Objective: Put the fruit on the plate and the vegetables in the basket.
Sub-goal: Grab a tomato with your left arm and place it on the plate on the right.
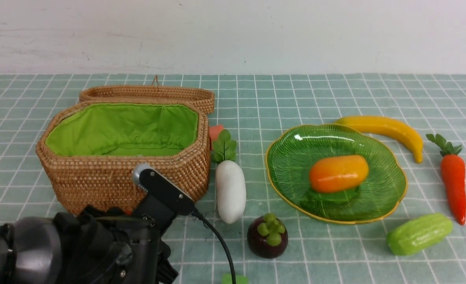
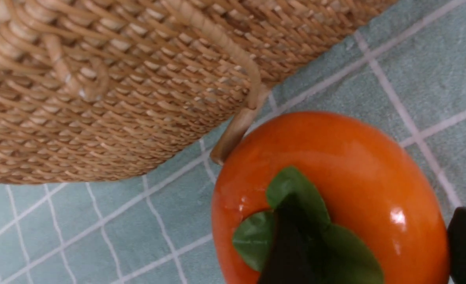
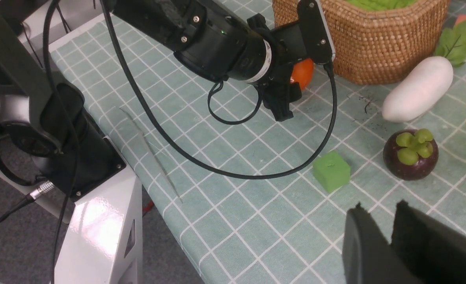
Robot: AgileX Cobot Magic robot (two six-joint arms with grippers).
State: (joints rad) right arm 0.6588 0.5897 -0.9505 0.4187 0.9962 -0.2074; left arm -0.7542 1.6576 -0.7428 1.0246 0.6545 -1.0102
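At near wall of basket (image 2: 99, 79), noted persimmon (image 2: 335, 157) on cloth (image 2: 99, 236), under left claw (image 2: 379, 221) spread wide, one finger (image 2: 292, 244) across leaf cap. Noted right claw (image 3: 381, 209) nearly pressed together, empty. Noted mango (image 1: 338, 173) on plate (image 1: 296, 157).

A: Backdrop?
B: Wall (image 1: 233, 35): white, matte, faint scuffs and hairline marks; evenly lit.
A: Surface?
B: Tablecloth (image 1: 335, 98): pale green, white grid lines, meeting the wall along the far edge; one long crease near another edge.
A: Below?
B: Floor (image 3: 4, 264): grey, dull, seen past the cloth's edge.
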